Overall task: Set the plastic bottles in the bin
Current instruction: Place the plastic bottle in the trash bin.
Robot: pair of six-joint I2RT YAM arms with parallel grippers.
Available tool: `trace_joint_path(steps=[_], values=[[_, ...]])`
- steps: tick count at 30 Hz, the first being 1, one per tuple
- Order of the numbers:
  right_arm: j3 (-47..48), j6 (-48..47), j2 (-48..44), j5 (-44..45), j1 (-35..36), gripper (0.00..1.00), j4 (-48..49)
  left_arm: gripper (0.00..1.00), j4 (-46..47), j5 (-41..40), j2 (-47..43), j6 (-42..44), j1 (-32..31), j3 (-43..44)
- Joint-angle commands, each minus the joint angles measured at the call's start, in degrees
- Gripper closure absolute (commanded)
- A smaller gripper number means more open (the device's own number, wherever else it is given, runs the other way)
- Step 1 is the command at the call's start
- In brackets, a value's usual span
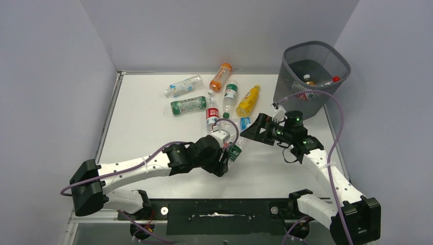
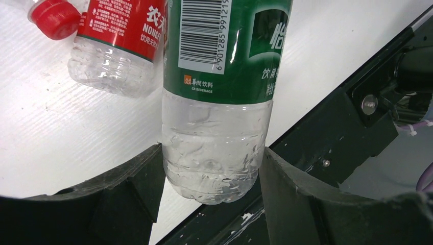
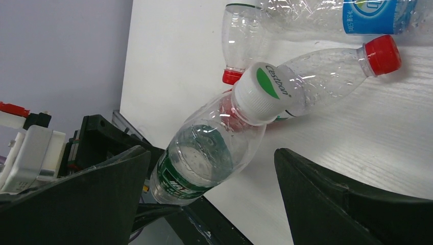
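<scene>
My left gripper (image 1: 228, 153) (image 2: 212, 151) is shut on the clear base of a green-labelled bottle (image 2: 217, 148) (image 1: 235, 151), held low over the table's front part. Its white cap (image 3: 261, 93) points into the right wrist view, between the wide-open jaws of my right gripper (image 3: 212, 153) (image 1: 251, 130), which touches nothing. The dark mesh bin (image 1: 332, 57) stands at the far right with a few bottles inside (image 1: 309, 79). Several bottles lie on the table: orange (image 1: 220, 76), yellow (image 1: 247, 100), green-labelled (image 1: 189, 105), red-labelled (image 1: 211, 117) (image 2: 117, 46).
A red-capped clear bottle (image 3: 332, 71) and a blue-labelled one (image 3: 378, 10) lie just beyond the held bottle. The black front rail (image 2: 332, 148) runs under the left gripper. Grey walls close in the table on three sides. Purple cables loop over both arms.
</scene>
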Motion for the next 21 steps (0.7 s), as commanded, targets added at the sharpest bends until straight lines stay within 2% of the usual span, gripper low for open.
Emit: trace_joint_path(steps=[1,15,18,21], values=[[2.01,1.21,0.46,-1.76,1.14,0.02,3.98,0.55,2.45,-2.09,-2.54,0.93,-0.31,3.58],[0.64,5.64,4.53,-2.33,5.55,0.01,12.07,0.55,5.29,-1.37,-2.19,1.67,-0.31,4.75],[0.6,5.91,4.99,-2.26,6.16,0.07,12.99,0.55,5.47,-1.3,-2.04,1.86,-0.31,5.01],[0.79,5.85,5.49,-2.34,6.43,0.23,13.25,0.54,5.87,-1.25,-1.81,1.84,-0.31,5.12]])
